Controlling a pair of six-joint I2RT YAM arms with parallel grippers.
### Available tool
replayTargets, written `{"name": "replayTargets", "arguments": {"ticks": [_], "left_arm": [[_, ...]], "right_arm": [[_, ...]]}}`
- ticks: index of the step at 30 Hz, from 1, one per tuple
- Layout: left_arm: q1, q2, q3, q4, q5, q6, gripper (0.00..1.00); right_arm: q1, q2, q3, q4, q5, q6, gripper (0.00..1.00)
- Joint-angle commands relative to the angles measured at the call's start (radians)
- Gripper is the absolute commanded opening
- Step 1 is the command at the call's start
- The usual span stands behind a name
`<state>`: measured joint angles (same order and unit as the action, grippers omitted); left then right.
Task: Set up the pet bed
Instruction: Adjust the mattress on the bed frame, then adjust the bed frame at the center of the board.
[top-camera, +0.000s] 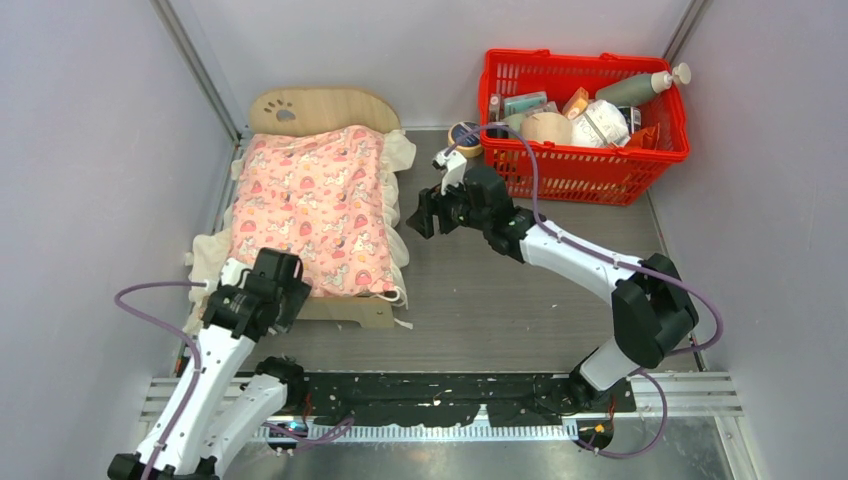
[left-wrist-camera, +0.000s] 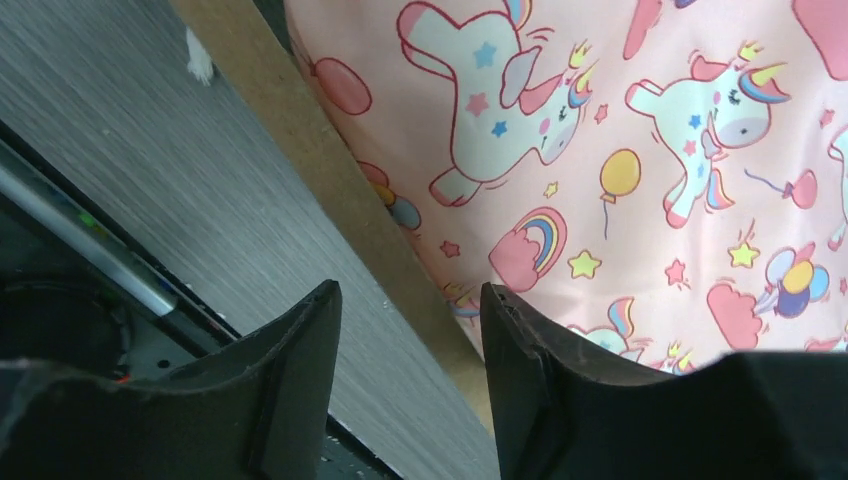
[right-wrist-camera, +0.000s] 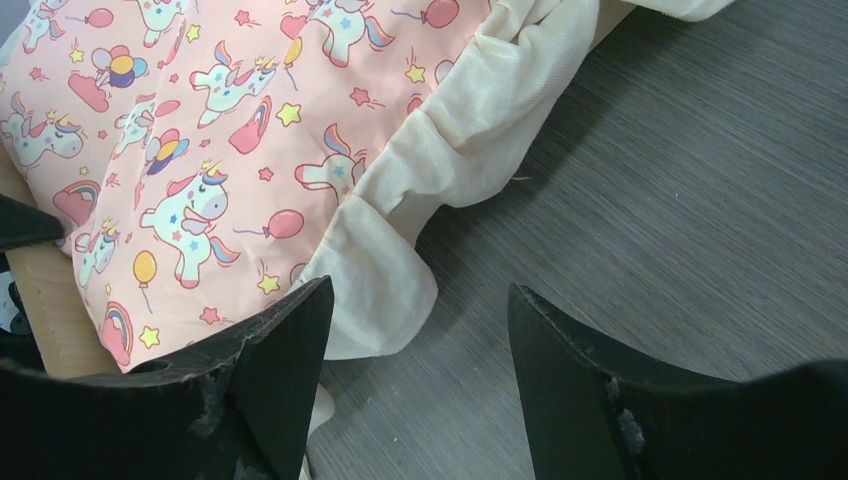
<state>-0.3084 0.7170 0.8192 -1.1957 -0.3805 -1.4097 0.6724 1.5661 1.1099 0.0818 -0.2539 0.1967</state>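
On the left side of the table (top-camera: 480, 290), close to the left wall, stands the bed (top-camera: 350, 311), its arched headboard (top-camera: 335, 106) with the paw cutout at the far end and its foot towards the arms. A pink unicorn blanket (top-camera: 310, 205) lies spread over the top from just below the headboard down to the footboard, and its cream frill (right-wrist-camera: 470, 120) spills over both long sides; on the right side the frill droops onto the grey tabletop. The left gripper (left-wrist-camera: 410, 300) hovers over the near left corner of the bed, at the foot edge, with its jaws apart and nothing between them; its wrist view shows the plywood footboard running slantwise beneath the fingers, blanket on one side and bare table on the other. The right gripper (right-wrist-camera: 420, 295) hangs just beside the bed's right edge, about halfway along, pointing towards it, with its jaws also apart and empty; the frill lies just under and beside one finger, and I cannot tell whether they touch. At the far right corner sits a red basket (top-camera: 590, 172) filled with bottles and packets, well apart from the bed.
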Motion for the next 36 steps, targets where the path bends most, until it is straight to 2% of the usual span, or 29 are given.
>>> {"name": "replayTargets", "arguments": {"ticks": [1, 4, 5, 8, 9, 12, 15, 19, 23, 28, 32, 35, 36], "left_arm": [[-0.019, 0.025, -0.037, 0.082, 0.045, -0.005, 0.51], [-0.067, 0.009, -0.048, 0.119, 0.019, 0.038, 0.38], [-0.087, 0.003, -0.051, 0.128, 0.012, 0.058, 0.32], [-0.143, -0.017, -0.06, 0.137, 0.021, 0.115, 0.02], [-0.165, -0.024, -0.064, 0.134, 0.026, 0.13, 0.0], [-0.216, -0.06, -0.085, 0.138, 0.042, 0.178, 0.0], [-0.244, -0.125, -0.111, 0.22, 0.061, 0.294, 0.0], [-0.244, -0.156, -0.128, 0.195, -0.087, 0.267, 0.0], [-0.233, -0.054, -0.031, 0.132, -0.294, 0.274, 0.0], [-0.213, 0.12, 0.114, 0.08, -0.448, 0.277, 0.0], [-0.158, 0.193, 0.155, 0.153, -0.464, 0.348, 0.0], [-0.12, 0.203, 0.159, 0.229, -0.453, 0.42, 0.0], [-0.116, 0.199, 0.162, 0.244, -0.454, 0.445, 0.07]], "right_arm": [[0.003, -0.075, -0.028, 0.025, 0.003, -0.021, 0.7], [0.003, -0.09, -0.039, 0.017, 0.013, -0.033, 0.7], [0.003, -0.098, -0.043, 0.017, 0.014, -0.034, 0.7], [0.003, -0.112, -0.051, 0.012, 0.018, -0.027, 0.7], [0.002, -0.12, -0.055, 0.008, 0.022, -0.025, 0.7], [0.003, -0.149, -0.076, 0.002, 0.032, -0.025, 0.7], [0.002, -0.188, -0.11, 0.0, 0.041, -0.022, 0.7], [0.003, -0.239, -0.151, -0.005, 0.035, -0.013, 0.7], [0.003, -0.297, -0.207, -0.016, 0.021, -0.014, 0.7], [0.004, -0.373, -0.26, -0.042, 0.031, -0.029, 0.7], [0.013, -0.411, -0.285, -0.068, 0.011, 0.007, 0.69], [0.071, -0.463, -0.342, -0.037, 0.038, 0.055, 0.68], [0.09, -0.475, -0.384, -0.003, 0.051, 0.083, 0.67]]}}
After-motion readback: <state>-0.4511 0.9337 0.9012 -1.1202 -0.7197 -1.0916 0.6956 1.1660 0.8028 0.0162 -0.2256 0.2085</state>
